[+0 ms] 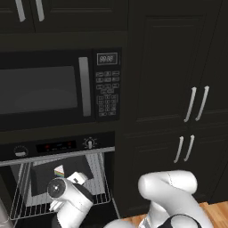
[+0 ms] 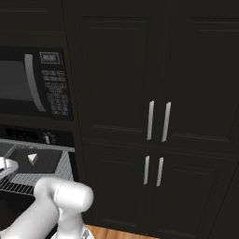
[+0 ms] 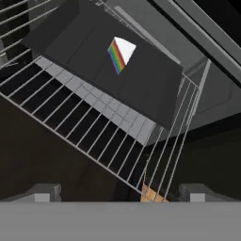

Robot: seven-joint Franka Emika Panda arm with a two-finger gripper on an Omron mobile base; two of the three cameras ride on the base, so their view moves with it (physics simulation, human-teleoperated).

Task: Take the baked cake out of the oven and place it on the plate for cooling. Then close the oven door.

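Observation:
The oven [image 1: 58, 146] stands open, its silver wire rack [image 3: 113, 117] slid part way out. On the rack lies a dark flat tray [image 3: 89, 56], and on that tray sits the baked cake [image 3: 121, 54], a tiny pale wedge with rainbow layers, also visible as the cake [image 1: 59, 170] and the cake [image 2: 32, 159]. My gripper [image 3: 121, 193] is open with nothing between its fingers, just outside the rack's front edge, pointing at the tray and well short of the cake. The plate is out of view. I cannot make out the oven door's panel.
A black microwave [image 1: 44, 89] with a keypad sits directly above the oven. Tall dark cabinet doors [image 1: 196, 104] with silver handles fill the right side. Wooden floor [image 1: 216, 213] shows at the lower right. My white arm [image 1: 169, 191] crosses the foreground.

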